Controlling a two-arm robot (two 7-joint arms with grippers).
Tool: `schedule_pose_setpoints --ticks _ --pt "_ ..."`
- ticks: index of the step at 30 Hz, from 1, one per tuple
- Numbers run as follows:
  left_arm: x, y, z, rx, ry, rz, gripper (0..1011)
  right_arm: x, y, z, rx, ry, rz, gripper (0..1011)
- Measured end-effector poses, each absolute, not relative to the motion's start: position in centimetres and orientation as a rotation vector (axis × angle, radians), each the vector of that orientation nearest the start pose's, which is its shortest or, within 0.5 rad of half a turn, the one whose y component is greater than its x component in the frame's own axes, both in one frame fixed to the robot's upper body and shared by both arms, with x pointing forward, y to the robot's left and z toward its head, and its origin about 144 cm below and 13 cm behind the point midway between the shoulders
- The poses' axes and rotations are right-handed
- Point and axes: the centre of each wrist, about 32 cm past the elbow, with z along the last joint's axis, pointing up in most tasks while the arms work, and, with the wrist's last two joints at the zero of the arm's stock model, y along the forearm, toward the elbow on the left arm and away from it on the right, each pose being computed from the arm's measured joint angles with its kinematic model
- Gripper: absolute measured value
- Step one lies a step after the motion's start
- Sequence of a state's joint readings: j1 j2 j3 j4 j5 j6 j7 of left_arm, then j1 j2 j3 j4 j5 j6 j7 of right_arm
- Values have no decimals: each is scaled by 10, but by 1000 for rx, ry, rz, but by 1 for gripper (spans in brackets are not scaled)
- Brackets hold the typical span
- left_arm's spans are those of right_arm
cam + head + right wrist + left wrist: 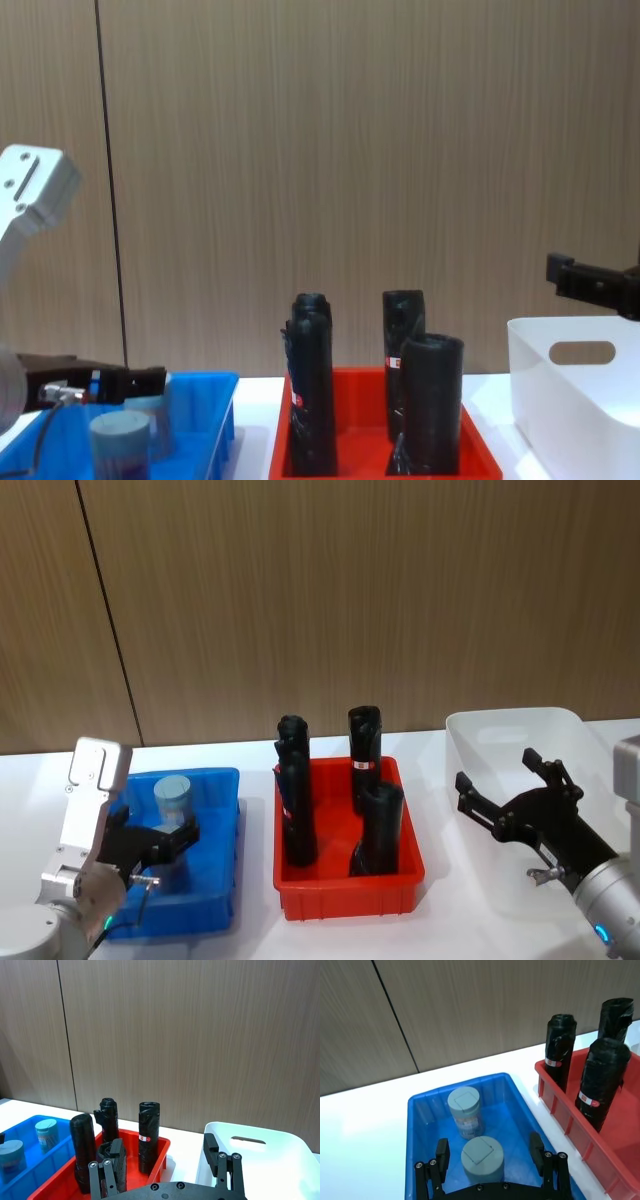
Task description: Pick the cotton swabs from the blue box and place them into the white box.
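Two cotton swabs jars stand in the blue box [417,1125]: one [465,1111] toward the far wall, one [481,1157] nearer. My left gripper [489,1151] is lowered open around the nearer jar, a finger on either side of it and neither touching. From the head view the far jar [172,798] shows behind the left gripper [160,842], over the blue box [222,880]. Over the near left part of the white box [520,725] my right gripper [497,770] stands open, holding nothing. The white box [260,1146] lies just ahead of it.
A red bin [345,890] with several upright black rolls [365,742] stands between the blue and white boxes. The boxes sit on a white table [255,920] before a wood-panel wall. The rolls rise well above the red bin's rim.
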State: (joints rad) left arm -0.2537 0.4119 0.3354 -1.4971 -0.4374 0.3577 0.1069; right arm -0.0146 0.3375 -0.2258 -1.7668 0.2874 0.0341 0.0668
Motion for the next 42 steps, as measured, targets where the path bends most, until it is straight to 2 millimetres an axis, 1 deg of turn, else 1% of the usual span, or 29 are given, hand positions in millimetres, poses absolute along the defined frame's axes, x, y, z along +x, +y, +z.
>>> schedule_pose_setpoints --ticks 10,24,42 --pt "520 261 1181 315 226 1408 1004 443 -237 1189 26 -75 -1230 1001" --pt "537 266 1167 337 283 1395 1004 443 -237 1189 26 -75 -1230 1001" --pt "555 267 1153 360 307 1365 1004 443 -237 1189 26 -75 -1230 1001"
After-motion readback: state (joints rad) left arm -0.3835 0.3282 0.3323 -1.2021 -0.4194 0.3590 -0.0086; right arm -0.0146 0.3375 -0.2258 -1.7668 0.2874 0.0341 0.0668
